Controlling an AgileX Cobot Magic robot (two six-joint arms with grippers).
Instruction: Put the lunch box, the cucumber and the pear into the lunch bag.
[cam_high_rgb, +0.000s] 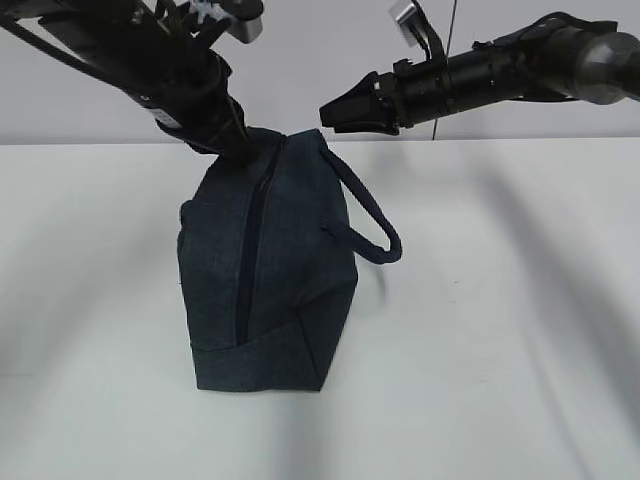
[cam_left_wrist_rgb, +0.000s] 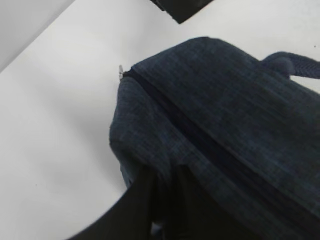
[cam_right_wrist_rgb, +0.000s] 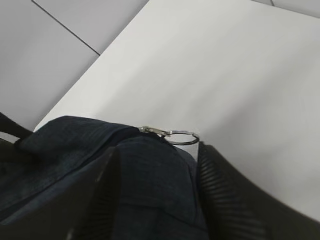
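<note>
Lunch bag (cam_high_rgb: 268, 262) sits zipped up in the middle of the white worktop (cam_high_rgb: 500, 330), standing on one end, loop handle (cam_high_rgb: 365, 215) sticking out to the right. No lunch box, cucumber or pear anywhere in these shots, so my guess is they're already inside and this is the closing stage, but I can't confirm that.

Left hand (cam_left_wrist_rgb: 162, 205) looks clamped on a fold of fabric at the far top corner of the bag; the wrist view shows its dark fingers (cam_left_wrist_rgb: 135, 210) pressed in on the cloth. Right hand (cam_right_wrist_rgb: 155, 195) is spread open, one finger on each side of the bag's end, not touching as far as I can tell. From outside it hangs in the air just right of the top of the bag (cam_high_rgb: 345, 110), pointing left. The silver ring pull (cam_right_wrist_rgb: 180, 137) lies right past its fingertips, at the end of the zipper (cam_high_rgb: 250, 250).

What could go wrong: the bag is tall and narrow on that end, so if the left hand lets go or tugs sideways it'll probably flop over. If the right one goes for the ring, it's thin and lying flat, easy to miss or to pinch cloth instead.

Pose-wise, the left arm comes down at a slant from top left; the right arm reaches in nearly level from the right.
</note>
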